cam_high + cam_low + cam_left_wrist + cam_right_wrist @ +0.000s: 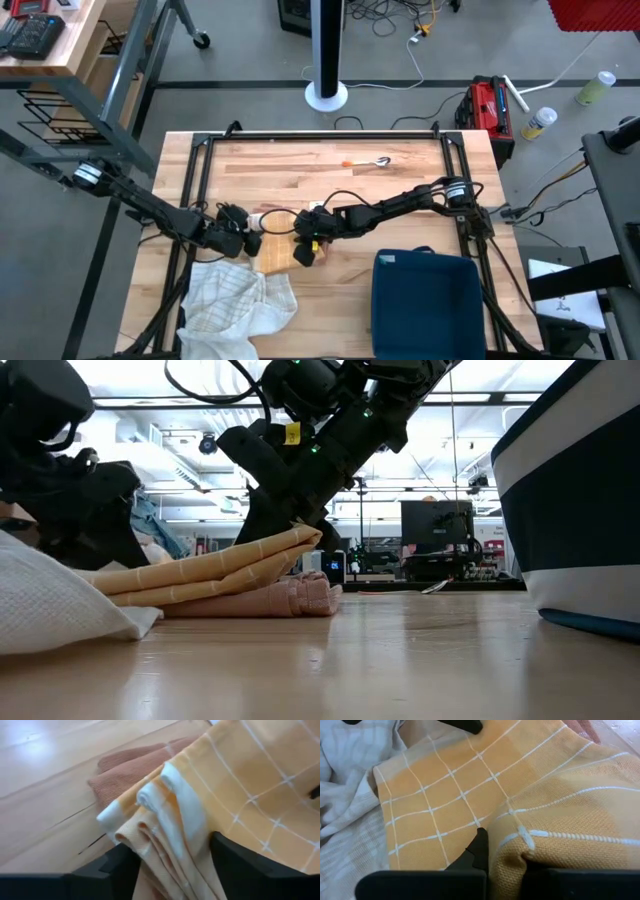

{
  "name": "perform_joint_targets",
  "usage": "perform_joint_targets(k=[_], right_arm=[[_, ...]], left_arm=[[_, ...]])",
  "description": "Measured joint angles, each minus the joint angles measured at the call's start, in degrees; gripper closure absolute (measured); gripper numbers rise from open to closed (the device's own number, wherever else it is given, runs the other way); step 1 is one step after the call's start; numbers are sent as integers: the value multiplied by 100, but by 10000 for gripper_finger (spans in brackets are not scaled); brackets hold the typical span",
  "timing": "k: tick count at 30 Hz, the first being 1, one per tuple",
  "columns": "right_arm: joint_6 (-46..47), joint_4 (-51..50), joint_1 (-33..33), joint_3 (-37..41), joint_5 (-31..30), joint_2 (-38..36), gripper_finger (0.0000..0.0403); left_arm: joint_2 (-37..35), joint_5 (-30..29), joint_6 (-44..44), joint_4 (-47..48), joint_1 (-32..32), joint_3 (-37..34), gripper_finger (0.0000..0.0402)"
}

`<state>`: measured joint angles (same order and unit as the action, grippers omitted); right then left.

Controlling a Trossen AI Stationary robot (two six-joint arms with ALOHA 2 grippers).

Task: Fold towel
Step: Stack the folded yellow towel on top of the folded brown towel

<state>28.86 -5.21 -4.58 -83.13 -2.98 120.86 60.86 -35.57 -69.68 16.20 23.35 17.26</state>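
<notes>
A crumpled white towel (pixel 238 305) of waffle-like weave, faintly checked, is seen heaped at the table's (pixel 400 190) left front edge. Just beside it, the left gripper (pixel 252 243) is stationed at the edge of the orange towel (pixel 278 254); in the left wrist view its two dark fingers (pixel 115 865) are spread apart, with the towel's stacked, white-hemmed layers lying between them, released rather than pinched. The orange towel, a woven cloth crossed by thin white grid lines, is folded into several layers near the middle of the light, planked wooden table, and is rested on a pinkish-brown ribbed cloth (pixel 265 598) that is folded flat beneath it. Three cloths are thus counted. From the right, the right gripper (pixel 305 248) is clamped shut on a raised fold of the orange towel, its corner lifted off the stack in the low view. Farther back on the table, a spoon-like utensil (pixel 368 162) with an orange handle is laid alone. At the right front, one dark blue rectangular bin (pixel 425 303) is stood on the table. No writing can be read.
</notes>
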Motion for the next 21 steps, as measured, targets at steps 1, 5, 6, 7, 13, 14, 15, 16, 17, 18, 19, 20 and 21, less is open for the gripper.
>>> perform_joint_targets(k=[1, 5, 6, 7, 13, 14, 15, 16, 17, 18, 19, 20, 21], right_arm=[[0, 0, 0, 0, 0, 0, 399], [2, 0, 0, 0, 0, 0, 399], [2, 0, 0, 0, 0, 0, 399], [2, 0, 0, 0, 0, 0, 399], [2, 0, 0, 0, 0, 0, 399], [2, 0, 0, 0, 0, 0, 399], [2, 0, 0, 0, 0, -2, 399], [3, 0, 0, 0, 0, 0, 399], [3, 0, 0, 0, 0, 0, 399], [4, 0, 0, 0, 0, 0, 399], [4, 0, 0, 0, 0, 0, 399], [4, 0, 0, 0, 0, 0, 399], [4, 0, 0, 0, 1, 0, 399]], left_arm=[[0, -2, -43, 32, 0, 0, 165], [0, 6, -176, 122, 0, -2, 147], [-3, 27, -190, 122, 0, -2, 146], [-7, 49, -222, 119, 0, -2, 146], [-11, 180, -403, 505, -2, 261, 157], [6, 161, -473, 766, -1, 344, 161], [28, 157, -550, 1031, 0, 422, 165], [50, 153, -616, 1238, 0, 496, 168], [77, 123, -669, 1325, 0, 559, 172], [106, 96, -698, 1339, -2, 604, 175], [145, 91, -701, 1321, -2, 621, 177], [196, 71, -697, 1307, -2, 623, 179], [266, 50, -700, 1277, -2, 623, 180]])
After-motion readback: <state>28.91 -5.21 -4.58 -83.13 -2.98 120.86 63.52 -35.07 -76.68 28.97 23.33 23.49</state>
